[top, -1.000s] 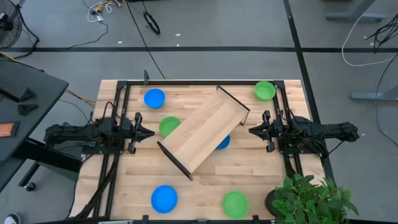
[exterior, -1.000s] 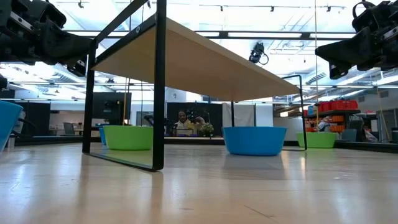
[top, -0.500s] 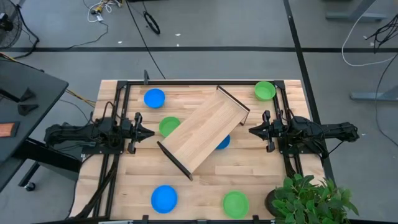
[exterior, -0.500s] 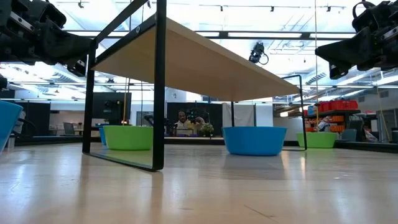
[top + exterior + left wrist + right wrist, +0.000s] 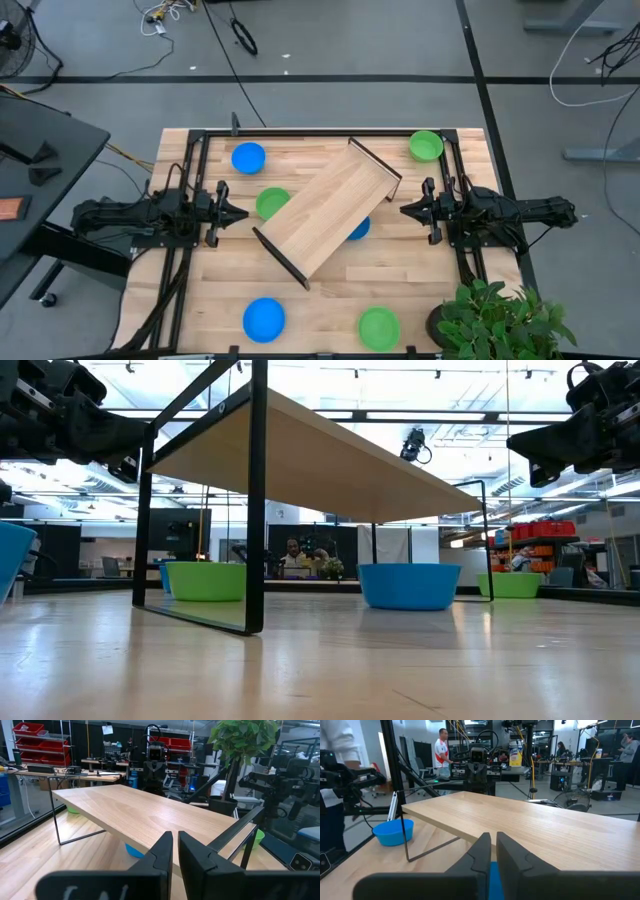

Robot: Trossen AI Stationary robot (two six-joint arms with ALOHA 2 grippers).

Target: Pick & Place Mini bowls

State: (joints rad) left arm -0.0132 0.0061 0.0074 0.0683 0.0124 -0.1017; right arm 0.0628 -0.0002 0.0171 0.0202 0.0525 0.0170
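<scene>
Six mini bowls sit apart on the table, each on its base. In the high view, blue ones (image 5: 248, 157) (image 5: 264, 318) and green ones (image 5: 426, 145) (image 5: 379, 327) lie in the open. A green bowl (image 5: 269, 202) and a blue bowl (image 5: 359, 229) are half hidden under the slanted wooden tray (image 5: 327, 210), which stands on black wire legs. My left gripper (image 5: 236, 212) hovers shut left of the tray. My right gripper (image 5: 406, 210) hovers shut to its right. Both point at the tray above the table.
A potted plant (image 5: 492, 318) stands at the table's near right corner. A black frame (image 5: 196, 150) runs along the table's edges. The low view shows the tray's legs (image 5: 258, 510) raising it over the green bowl (image 5: 205, 581) and blue bowl (image 5: 409, 586). People stand in the room beyond.
</scene>
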